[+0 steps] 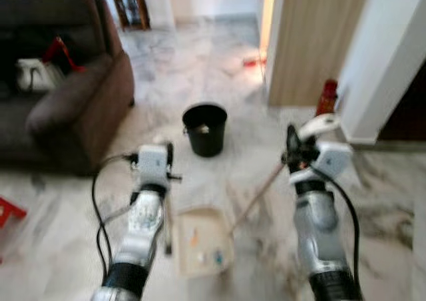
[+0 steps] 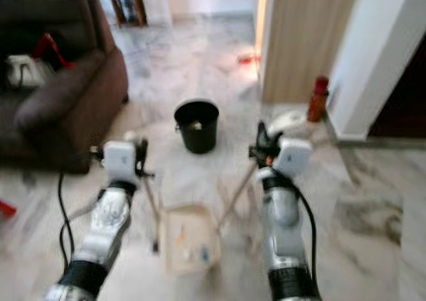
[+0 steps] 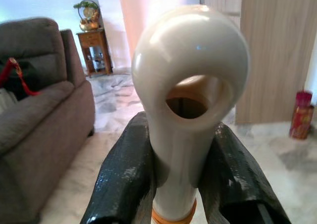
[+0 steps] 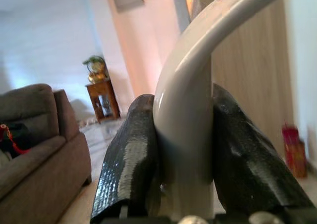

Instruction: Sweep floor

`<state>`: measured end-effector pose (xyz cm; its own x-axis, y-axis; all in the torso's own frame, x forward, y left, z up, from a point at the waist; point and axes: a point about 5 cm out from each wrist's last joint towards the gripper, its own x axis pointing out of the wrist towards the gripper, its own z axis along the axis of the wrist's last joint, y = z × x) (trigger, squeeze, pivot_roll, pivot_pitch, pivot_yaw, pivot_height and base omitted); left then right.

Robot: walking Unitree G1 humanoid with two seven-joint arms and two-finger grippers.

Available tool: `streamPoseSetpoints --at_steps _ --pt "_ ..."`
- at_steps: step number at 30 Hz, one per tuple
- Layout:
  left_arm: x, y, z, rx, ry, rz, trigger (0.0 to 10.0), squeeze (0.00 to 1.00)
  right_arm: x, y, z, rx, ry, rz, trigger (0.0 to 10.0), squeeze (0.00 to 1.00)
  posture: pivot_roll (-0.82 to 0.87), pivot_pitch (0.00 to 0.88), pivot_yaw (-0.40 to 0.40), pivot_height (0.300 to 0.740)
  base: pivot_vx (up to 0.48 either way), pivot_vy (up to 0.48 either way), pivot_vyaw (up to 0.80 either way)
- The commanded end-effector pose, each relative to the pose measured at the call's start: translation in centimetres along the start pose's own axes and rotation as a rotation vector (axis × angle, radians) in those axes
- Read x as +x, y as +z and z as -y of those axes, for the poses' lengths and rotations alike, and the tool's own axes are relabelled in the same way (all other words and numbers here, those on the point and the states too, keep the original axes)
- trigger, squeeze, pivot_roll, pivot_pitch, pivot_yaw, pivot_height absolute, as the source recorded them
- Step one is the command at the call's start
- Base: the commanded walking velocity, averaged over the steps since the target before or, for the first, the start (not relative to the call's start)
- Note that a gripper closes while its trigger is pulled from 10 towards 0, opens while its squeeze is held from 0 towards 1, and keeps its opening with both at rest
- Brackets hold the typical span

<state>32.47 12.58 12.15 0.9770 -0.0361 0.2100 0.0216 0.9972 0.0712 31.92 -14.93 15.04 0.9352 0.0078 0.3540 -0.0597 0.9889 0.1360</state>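
Clamped tight in my left gripper point(image 3: 181, 184) is the broom handle point(image 3: 190, 100); my right gripper point(image 4: 185, 169) is closed on the dustpan handle point(image 4: 185, 115). Debris already sits in the dustpan point(image 1: 205, 241), just short of the black bin point(image 1: 205, 129), so emptying likely remains.

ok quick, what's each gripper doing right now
Left gripper: shut on the cream broom handle.
Right gripper: shut on the curved cream dustpan handle.
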Motion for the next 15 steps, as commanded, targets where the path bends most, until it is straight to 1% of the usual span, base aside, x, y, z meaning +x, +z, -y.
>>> streamPoseSetpoints --at_steps 1,6,10,12,15 --pt "0.5 1.2 -0.6 0.017 0.016 0.059 10.0 0.00 1.4 2.5 -1.8 0.068 0.033 0.114 10.0 0.00 0.05 0.000 0.040 0.740 0.420 0.000 0.00" --pt "0.5 1.2 -0.7 0.019 0.022 0.060 10.0 0.00 2.1 3.9 -2.0 0.077 0.032 0.163 10.0 0.00 0.05 0.000 0.041 0.740 0.396 0.000 0.00" --pt "0.5 1.3 -0.8 0.019 0.025 0.061 10.0 0.00 2.3 4.4 -2.2 0.086 0.036 0.179 10.0 0.00 0.05 0.000 0.040 0.740 0.361 0.000 0.00" --pt "0.5 1.3 -0.9 0.020 0.029 0.062 10.0 0.00 2.5 4.9 -2.6 0.098 0.045 0.196 10.0 0.00 0.05 0.000 0.040 0.740 0.424 0.000 0.00" --pt "0.5 1.3 -1.0 0.022 0.033 0.065 10.0 0.00 2.8 5.4 -2.8 0.108 0.042 0.212 10.0 0.00 0.05 0.000 0.040 0.740 0.301 0.000 0.00"
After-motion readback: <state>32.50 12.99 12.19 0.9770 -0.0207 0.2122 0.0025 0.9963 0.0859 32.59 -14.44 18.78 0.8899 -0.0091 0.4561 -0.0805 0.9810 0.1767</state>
